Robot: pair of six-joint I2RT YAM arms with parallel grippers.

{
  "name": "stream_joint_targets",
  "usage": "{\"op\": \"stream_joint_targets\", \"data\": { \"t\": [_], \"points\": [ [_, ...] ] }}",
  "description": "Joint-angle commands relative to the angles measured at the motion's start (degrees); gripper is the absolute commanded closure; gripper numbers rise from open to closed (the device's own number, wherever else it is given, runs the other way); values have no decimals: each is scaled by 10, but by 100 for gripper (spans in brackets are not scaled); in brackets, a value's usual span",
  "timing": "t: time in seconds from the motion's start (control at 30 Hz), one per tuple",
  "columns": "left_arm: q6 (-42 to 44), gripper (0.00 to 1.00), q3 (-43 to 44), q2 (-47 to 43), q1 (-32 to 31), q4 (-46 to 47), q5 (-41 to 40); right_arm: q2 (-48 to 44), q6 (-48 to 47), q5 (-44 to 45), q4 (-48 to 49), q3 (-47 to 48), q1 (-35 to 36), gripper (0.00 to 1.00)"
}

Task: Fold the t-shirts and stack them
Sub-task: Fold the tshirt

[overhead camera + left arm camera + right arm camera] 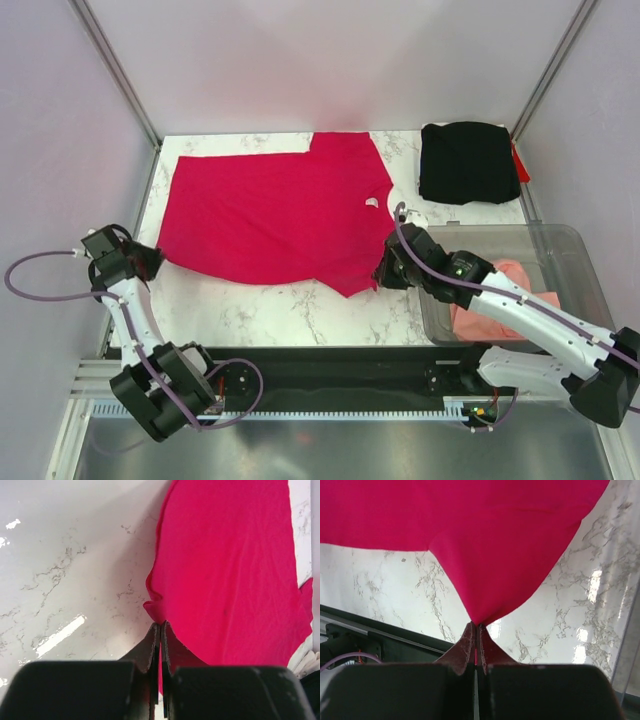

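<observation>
The crimson red t-shirt (pixel 275 210) lies spread on the marble table. My left gripper (pixel 152 262) is shut on its near left edge; the left wrist view shows the jaws (pixel 160 626) pinching red cloth (pixel 230 565). My right gripper (pixel 385 268) is shut on its near right edge; the right wrist view shows the jaws (pixel 477 626) pinching a drawn-out point of red cloth (pixel 495 545). The black t-shirt (pixel 468 162) lies folded at the far right. The salmon-pink t-shirt (pixel 500 300) lies in the clear plastic bin (pixel 560 245).
The clear bin stands at the right, close beside my right arm. White walls and metal posts surround the table. The table's dark front edge (pixel 380 635) runs just below my right gripper. A small red item (pixel 521 165) peeks from under the black shirt.
</observation>
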Motion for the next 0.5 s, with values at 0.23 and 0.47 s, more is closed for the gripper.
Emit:
{"op": "stream_joint_targets", "data": {
  "t": [0.23, 0.47],
  "points": [
    [26, 98, 144, 32, 5, -59, 20, 143, -108, 59, -70, 213, -92, 100],
    [22, 98, 205, 138, 2, -39, 35, 271, -159, 40, -62, 311, -152, 100]
  ]
}}
